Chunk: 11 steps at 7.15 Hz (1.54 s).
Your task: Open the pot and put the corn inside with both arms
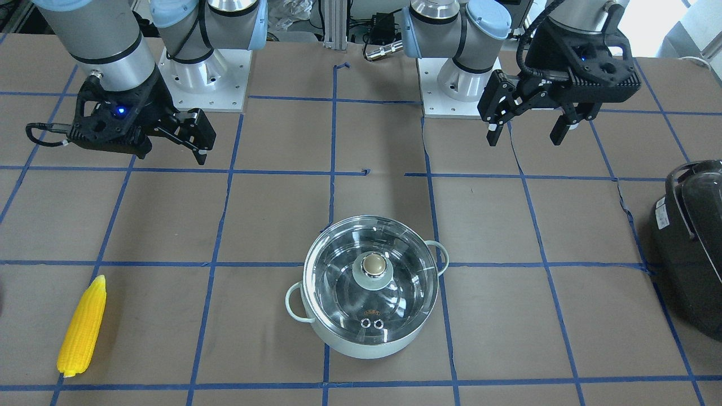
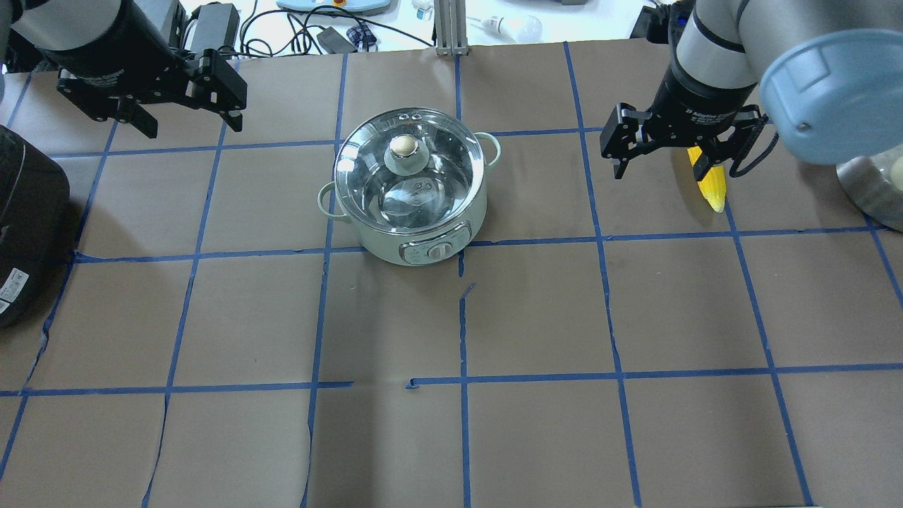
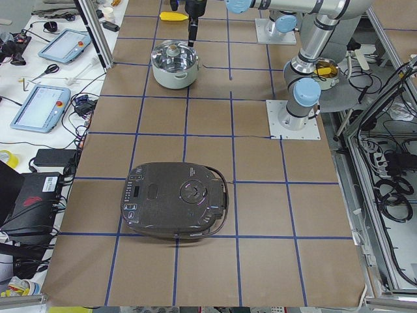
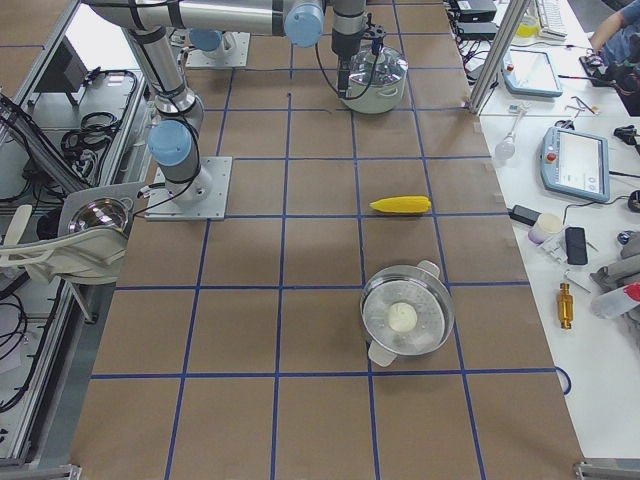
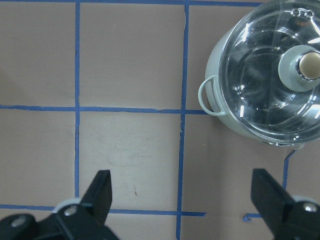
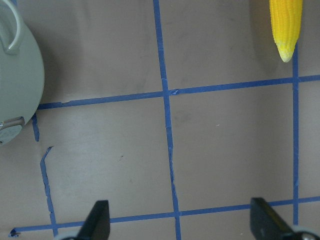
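Note:
The mint-green pot (image 1: 369, 338) stands mid-table with its glass lid (image 1: 338, 282) on, gold-topped knob (image 1: 373, 264) up. The yellow corn (image 1: 83, 327) lies flat on the table on my right side, well apart from the pot. My left gripper (image 1: 525, 135) is open and empty, raised above the table to the pot's left; its wrist view shows the pot (image 5: 220, 125) ahead of the open gripper (image 5: 185, 200). My right gripper (image 2: 659, 166) is open and empty, raised beside the corn (image 2: 714, 189) and partly hiding it. The right wrist view shows the corn's tip (image 6: 286, 25).
A big black appliance (image 3: 176, 199) sits at the table's left end. A second steel pot (image 4: 432, 332) with a white knob stands at the right end, beyond the corn. Brown paper with blue tape lines (image 2: 458, 240) covers the table.

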Each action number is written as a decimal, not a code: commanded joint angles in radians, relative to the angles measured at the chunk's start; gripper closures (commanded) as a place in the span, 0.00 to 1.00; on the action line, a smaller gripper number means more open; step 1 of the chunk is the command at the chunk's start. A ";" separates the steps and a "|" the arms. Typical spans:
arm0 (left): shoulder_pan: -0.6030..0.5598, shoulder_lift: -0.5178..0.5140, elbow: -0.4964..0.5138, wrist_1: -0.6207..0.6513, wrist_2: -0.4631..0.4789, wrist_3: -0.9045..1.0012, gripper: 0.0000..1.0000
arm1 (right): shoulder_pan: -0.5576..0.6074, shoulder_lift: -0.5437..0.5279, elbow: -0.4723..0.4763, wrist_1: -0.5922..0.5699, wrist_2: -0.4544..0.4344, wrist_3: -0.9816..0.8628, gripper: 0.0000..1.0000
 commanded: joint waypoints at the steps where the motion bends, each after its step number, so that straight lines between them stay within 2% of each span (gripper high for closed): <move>1: 0.000 0.000 -0.001 0.000 0.000 0.000 0.00 | -0.003 0.001 -0.008 -0.001 0.001 0.002 0.00; 5: 0.001 0.003 0.001 0.002 -0.003 0.002 0.00 | -0.008 0.002 -0.007 -0.065 -0.005 0.002 0.00; 6: 0.002 0.003 0.001 0.002 -0.009 0.002 0.00 | -0.020 0.007 -0.005 -0.112 -0.004 0.001 0.00; 11: -0.005 0.000 -0.001 0.000 -0.008 -0.011 0.00 | -0.043 0.007 0.001 -0.105 -0.007 -0.010 0.00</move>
